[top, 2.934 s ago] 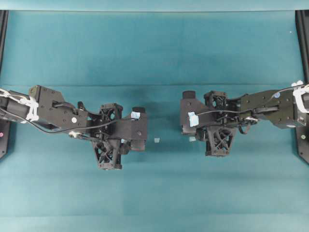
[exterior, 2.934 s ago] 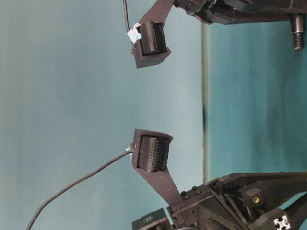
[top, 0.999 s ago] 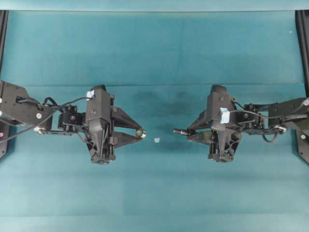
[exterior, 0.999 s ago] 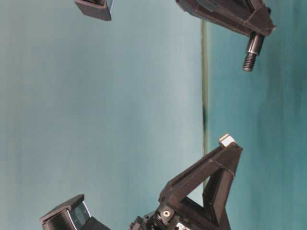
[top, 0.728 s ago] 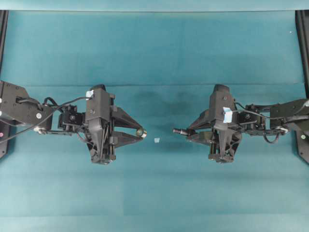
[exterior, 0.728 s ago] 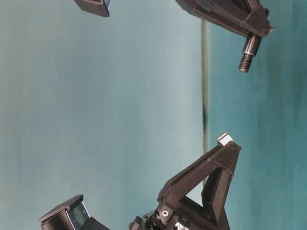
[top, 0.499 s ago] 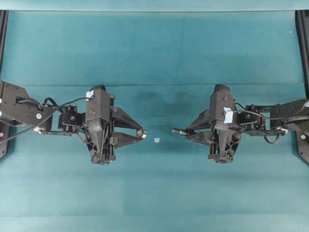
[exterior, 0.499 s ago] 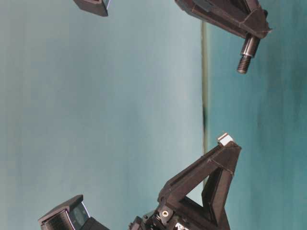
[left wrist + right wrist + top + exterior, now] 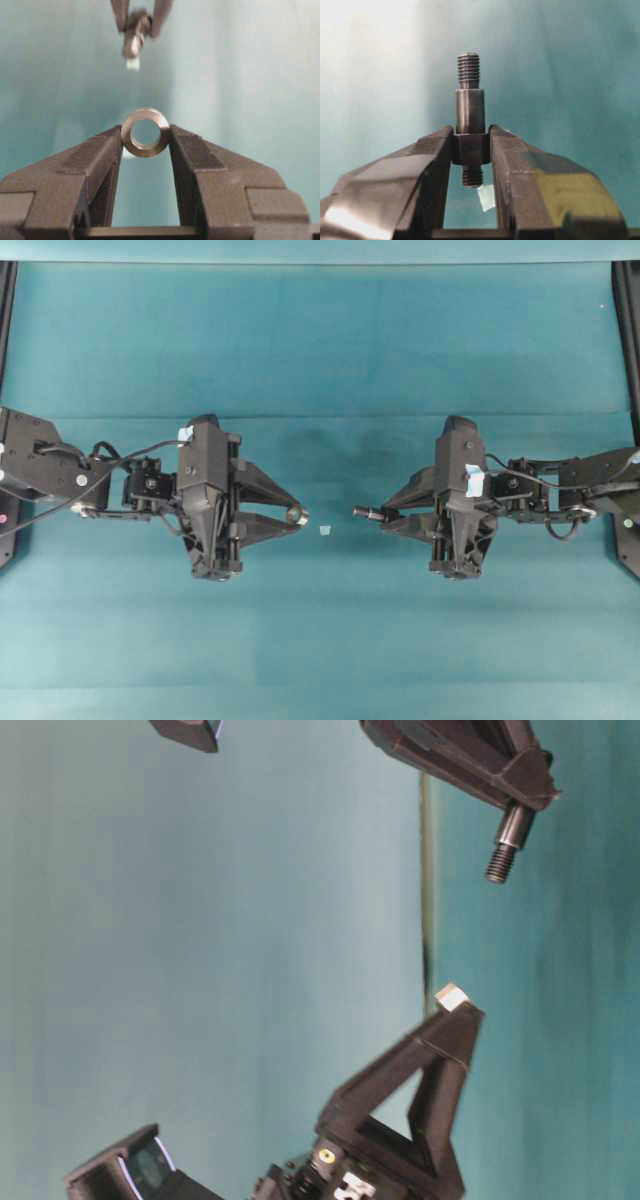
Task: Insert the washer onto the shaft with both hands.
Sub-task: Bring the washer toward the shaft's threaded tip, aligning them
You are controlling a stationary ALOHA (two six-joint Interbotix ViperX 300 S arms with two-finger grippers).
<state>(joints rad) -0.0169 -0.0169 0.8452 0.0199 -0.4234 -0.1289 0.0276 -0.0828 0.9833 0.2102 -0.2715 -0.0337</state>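
Note:
My left gripper (image 9: 294,515) is shut on the washer (image 9: 295,512), a small grey metal ring pinched at its fingertips. In the left wrist view the washer (image 9: 145,150) stands on edge with its hole facing forward. My right gripper (image 9: 386,514) is shut on the shaft (image 9: 368,512), gripping its thick collar. The shaft (image 9: 469,107) sticks out past the fingertips with its threaded end towards the washer. The two parts face each other with a gap between them. The table-level view shows the washer (image 9: 452,997) and the shaft (image 9: 503,840) apart.
A small pale tape scrap (image 9: 324,530) lies on the teal table (image 9: 320,360) under the gap between the grippers. It also shows in the right wrist view (image 9: 487,196). Black frame rails (image 9: 628,300) stand at the table's left and right edges.
Both grippers have crept towards each other, so the gap between the shaft's tip and the washer is smaller. Both holds are unchanged.

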